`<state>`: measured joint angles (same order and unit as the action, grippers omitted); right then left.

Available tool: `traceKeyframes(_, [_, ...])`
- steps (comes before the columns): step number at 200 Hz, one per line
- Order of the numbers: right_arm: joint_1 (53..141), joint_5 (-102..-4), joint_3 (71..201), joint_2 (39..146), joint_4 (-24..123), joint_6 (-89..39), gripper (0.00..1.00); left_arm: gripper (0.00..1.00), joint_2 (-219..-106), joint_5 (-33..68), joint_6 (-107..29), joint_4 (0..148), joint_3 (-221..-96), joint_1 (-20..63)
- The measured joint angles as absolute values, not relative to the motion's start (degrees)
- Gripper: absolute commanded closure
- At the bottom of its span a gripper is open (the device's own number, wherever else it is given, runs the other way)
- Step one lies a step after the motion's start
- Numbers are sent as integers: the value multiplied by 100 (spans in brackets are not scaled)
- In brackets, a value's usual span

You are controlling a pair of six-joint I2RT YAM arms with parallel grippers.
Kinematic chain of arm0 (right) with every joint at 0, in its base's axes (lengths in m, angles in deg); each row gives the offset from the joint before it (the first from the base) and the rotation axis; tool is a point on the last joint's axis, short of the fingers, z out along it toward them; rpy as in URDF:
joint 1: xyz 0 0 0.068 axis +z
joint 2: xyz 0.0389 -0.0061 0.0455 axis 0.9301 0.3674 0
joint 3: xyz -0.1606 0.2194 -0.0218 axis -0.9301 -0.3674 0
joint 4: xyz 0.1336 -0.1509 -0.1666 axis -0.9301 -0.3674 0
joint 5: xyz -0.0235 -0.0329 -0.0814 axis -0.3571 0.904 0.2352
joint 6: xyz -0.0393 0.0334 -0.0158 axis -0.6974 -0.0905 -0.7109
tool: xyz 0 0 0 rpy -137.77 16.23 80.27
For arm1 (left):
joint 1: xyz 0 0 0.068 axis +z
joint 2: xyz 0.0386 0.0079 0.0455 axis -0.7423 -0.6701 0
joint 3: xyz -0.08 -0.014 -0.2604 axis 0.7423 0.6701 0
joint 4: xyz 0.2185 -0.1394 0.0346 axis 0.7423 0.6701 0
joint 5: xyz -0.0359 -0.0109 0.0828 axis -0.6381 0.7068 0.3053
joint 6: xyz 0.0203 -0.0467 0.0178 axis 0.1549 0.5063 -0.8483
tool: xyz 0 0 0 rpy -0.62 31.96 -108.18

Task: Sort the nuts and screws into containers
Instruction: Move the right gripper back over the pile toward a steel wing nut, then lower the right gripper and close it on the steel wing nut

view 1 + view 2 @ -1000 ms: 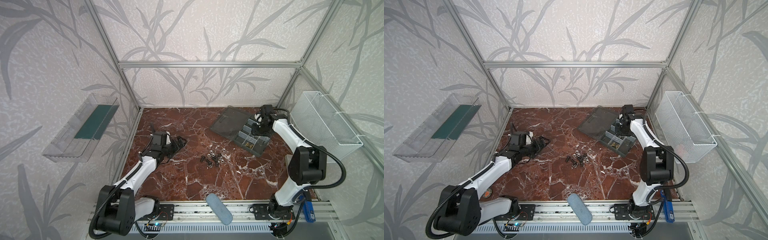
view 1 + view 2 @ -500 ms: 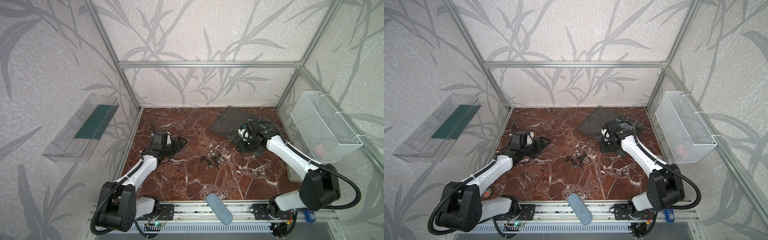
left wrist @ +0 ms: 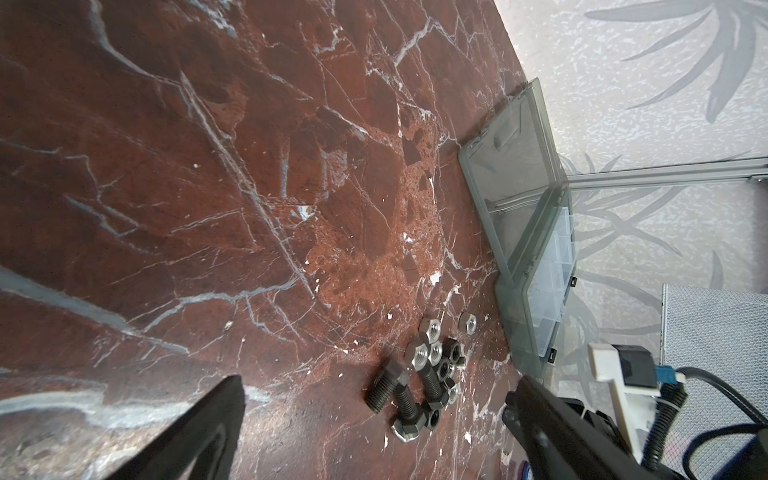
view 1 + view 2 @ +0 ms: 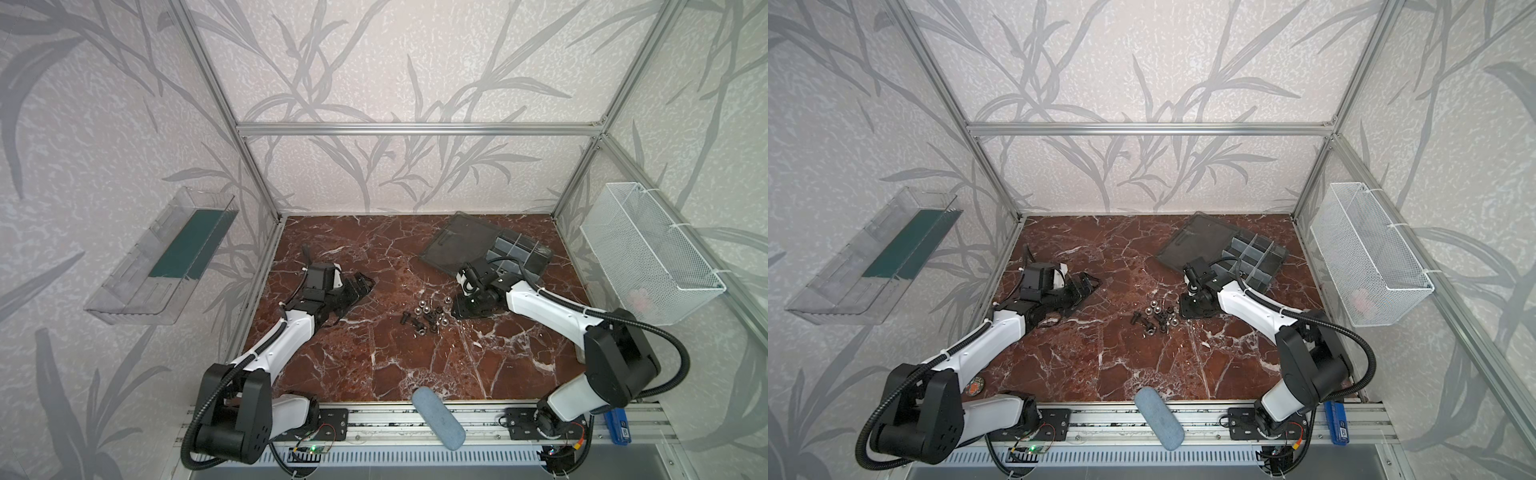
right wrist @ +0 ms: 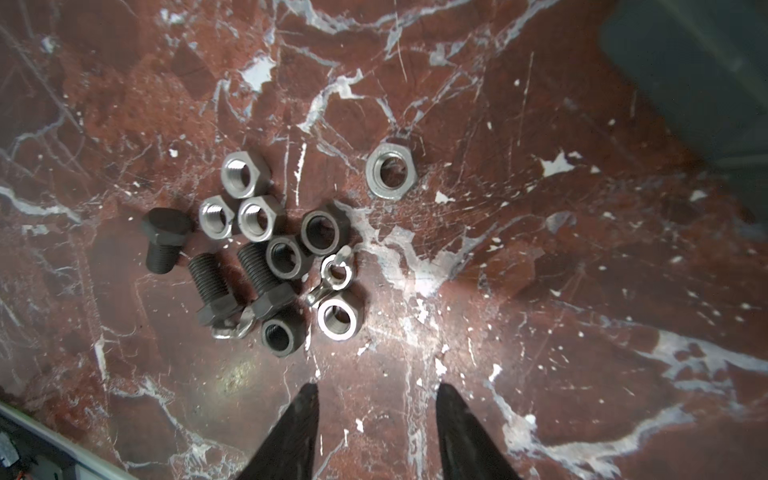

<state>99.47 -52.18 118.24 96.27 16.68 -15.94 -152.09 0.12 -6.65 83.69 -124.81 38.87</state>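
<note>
Black ridged screws (image 5: pixel 165 243) and shiny six-sided silver nuts (image 5: pixel 245 173) lie heaped on the red marble table (image 4: pixel 374 365), near the clear-walled containers (image 4: pixel 1252 251) of the grey plastic box (image 4: pixel 1200 243); right gripper (image 5: pixel 376 415) fingers a little apart, left gripper (image 4: pixel 359 286) fingers wide, both empty

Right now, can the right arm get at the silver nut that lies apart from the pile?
Probably yes. The right pincer stands open near the lone nut, with only bare tabletop between them; the pile lies off to one side.
</note>
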Motion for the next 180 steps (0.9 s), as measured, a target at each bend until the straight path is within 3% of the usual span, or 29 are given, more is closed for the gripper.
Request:
traceKeyframes(82, [10183,-5188,12460,10704,1895,-1489,59,0,-15309,12,-667,8369,-12481,3887])
traceKeyframes(180, [10286,-5155,12771,11178,1910,-1535,62,1,-15322,10,-670,8366,-12481,3887])
